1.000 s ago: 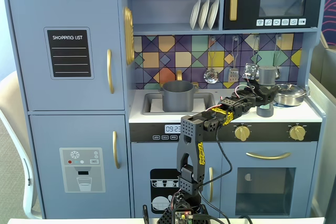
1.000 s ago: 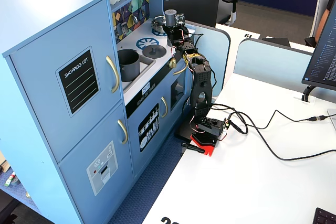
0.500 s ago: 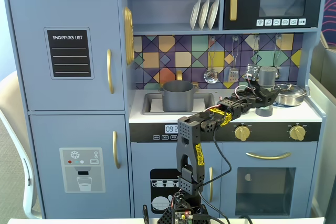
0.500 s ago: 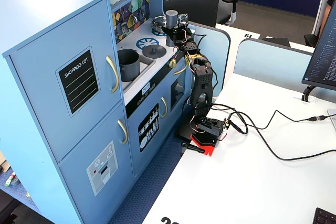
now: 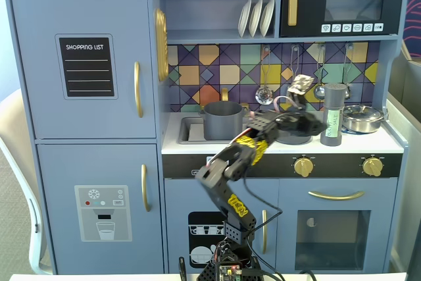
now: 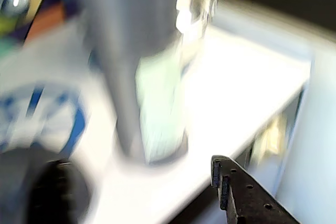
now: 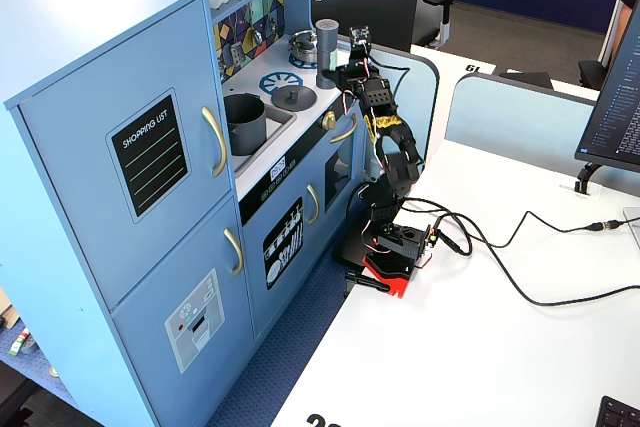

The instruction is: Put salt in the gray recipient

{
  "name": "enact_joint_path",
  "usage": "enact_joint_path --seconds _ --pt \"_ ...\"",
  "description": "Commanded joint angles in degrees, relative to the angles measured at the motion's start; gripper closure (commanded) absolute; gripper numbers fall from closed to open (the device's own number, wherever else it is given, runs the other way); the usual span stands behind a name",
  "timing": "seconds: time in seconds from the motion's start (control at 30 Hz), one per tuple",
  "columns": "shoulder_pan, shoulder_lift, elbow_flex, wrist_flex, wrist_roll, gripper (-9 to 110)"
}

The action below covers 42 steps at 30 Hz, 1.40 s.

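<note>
The tall slim gray salt shaker with its pale green label [image 5: 333, 115] stood upright on the white counter [image 5: 388, 141] of the blue toy kitchen, toward the counter's right end in a fixed view and near its front edge. Just to its right in that view sat a shiny silver lidded pan [image 5: 362, 118], close to the right corner. The matte dark-gray cylindrical pot with small side handles [image 5: 223, 120] rested at the sink, toward the counter's left end, well apart from the shaker. A flat round gray lid with a knob [image 7: 296, 97] lay on the counter between pot and shaker.

The black arm reached up from its base below the kitchen's front, and its jaws [image 5: 314, 122] hung just to the left of the shaker, over the counter's front edge. From where the fixed cameras stood I could not make out whether they touched it. The wrist view was blurred: the shaker [image 6: 144, 66] loomed large and upright on the white surface, and one dark finger [image 6: 236, 195] showed at the lower edge, apart from the shaker's base. With only that one finger clear, I could not tell how far the jaws were spread; they were not clamped on the shaker.
</note>
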Motion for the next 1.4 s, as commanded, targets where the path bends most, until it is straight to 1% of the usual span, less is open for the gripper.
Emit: enact_joint_path --seconds 0.0,0.03,0.07,0.1,0.17,0.23,0.33,0.4,0.47,0.63,0.8,0.9,1.0,1.17,1.23,1.37 --pt "-7.1 14.8 3.5 13.1 -1.8 96" --pt "-9.8 17.9 6.0 15.6 -4.0 101" --pt "-12.5 21.0 8.9 17.2 -6.9 101" --pt "-15.3 24.0 11.9 18.4 -8.8 101" --pt "-21.3 29.6 18.0 19.4 -8.3 101" --pt "-26.1 35.1 25.2 21.4 -11.0 101" --pt "-32.8 39.5 35.2 23.6 -13.1 101" --pt "-36.6 40.4 40.7 23.6 -11.2 101" --pt "-39.0 40.4 46.2 20.4 -5.6 101" --pt "-41.1 42.7 60.3 12.6 -5.7 101" --pt "-43.7 46.8 69.7 11.4 -7.8 101" --pt "-44.4 49.2 72.1 15.1 -9.9 101" --pt "-46.2 50.2 72.1 19.2 -7.6 101" --pt "-45.4 53.0 72.2 28.5 -13.6 101" --pt "-45.7 53.0 72.2 29.6 -9.7 101" --pt "-44.7 53.0 72.2 29.9 -5.6 100"
